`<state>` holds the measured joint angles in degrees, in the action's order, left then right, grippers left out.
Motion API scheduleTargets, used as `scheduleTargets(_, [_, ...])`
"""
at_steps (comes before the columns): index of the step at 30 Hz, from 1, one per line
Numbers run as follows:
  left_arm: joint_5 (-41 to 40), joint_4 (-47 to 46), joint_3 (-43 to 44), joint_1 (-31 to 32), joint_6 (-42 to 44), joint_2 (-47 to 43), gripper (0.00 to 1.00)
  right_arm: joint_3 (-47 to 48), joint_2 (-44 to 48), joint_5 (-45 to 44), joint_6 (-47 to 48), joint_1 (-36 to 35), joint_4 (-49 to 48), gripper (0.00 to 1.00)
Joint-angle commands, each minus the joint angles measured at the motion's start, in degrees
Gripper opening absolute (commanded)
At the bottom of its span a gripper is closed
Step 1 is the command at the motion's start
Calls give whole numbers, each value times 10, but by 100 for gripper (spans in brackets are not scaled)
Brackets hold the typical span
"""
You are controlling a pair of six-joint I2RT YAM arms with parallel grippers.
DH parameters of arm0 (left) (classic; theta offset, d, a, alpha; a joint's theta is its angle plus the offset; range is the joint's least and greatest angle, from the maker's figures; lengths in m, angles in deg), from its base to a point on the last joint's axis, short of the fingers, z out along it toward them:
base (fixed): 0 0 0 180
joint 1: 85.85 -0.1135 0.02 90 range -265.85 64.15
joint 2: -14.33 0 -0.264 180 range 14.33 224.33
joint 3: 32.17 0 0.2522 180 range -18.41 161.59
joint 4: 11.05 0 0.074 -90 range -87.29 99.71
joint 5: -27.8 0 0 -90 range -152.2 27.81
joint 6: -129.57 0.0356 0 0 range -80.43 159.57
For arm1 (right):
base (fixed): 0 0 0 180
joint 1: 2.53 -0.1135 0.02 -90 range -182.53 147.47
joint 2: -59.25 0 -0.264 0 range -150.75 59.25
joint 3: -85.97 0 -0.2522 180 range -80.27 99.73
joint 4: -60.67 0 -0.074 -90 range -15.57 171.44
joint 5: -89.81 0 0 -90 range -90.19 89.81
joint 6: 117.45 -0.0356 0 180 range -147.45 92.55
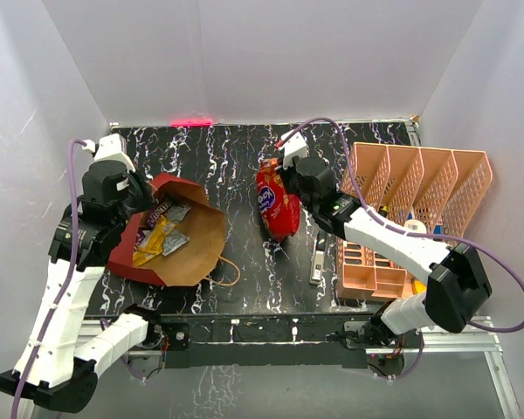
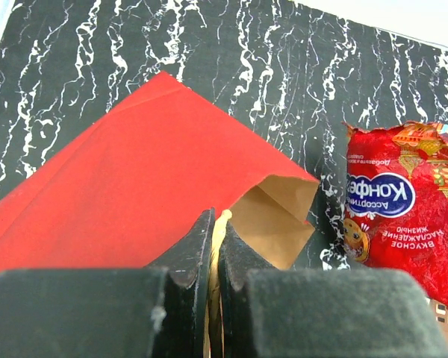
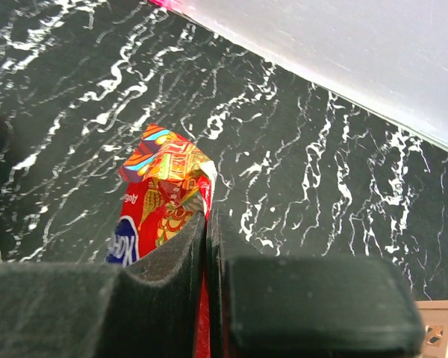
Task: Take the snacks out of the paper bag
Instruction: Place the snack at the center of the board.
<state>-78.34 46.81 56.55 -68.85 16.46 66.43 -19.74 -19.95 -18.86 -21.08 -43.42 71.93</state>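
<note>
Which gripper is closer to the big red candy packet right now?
Right. The right gripper is shut on the top edge of the red candy packet. The left gripper is away to its left, pinching the cord handle of the paper bag.

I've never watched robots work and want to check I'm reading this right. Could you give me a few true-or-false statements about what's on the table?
1. The right gripper is pinching the big red snack packet. True.
2. The left gripper is shut on the cord handle of the paper bag. True.
3. The paper bag is empty. False: several small packets lie inside it.
4. The orange file rack stands left of the bag. False: the rack stands far to the bag's right.
</note>
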Motion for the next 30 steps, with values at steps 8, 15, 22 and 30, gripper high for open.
scheduleTargets(8, [-23, 6, 19, 1, 20, -12, 0, 27, 9, -39, 120, 68, -124, 8])
scheduleTargets(15, [-1, 0, 20, 1, 10, -5, 0, 80, -139, 43, 45, 39, -94, 8])
scheduleTargets(22, [2, 15, 35, 1, 5, 2, 0, 124, -223, 211, -148, 23, -88, 40])
scheduleTargets(30, [13, 9, 30, 1, -3, 0, 0, 118, -123, 127, -71, 33, 17, 84])
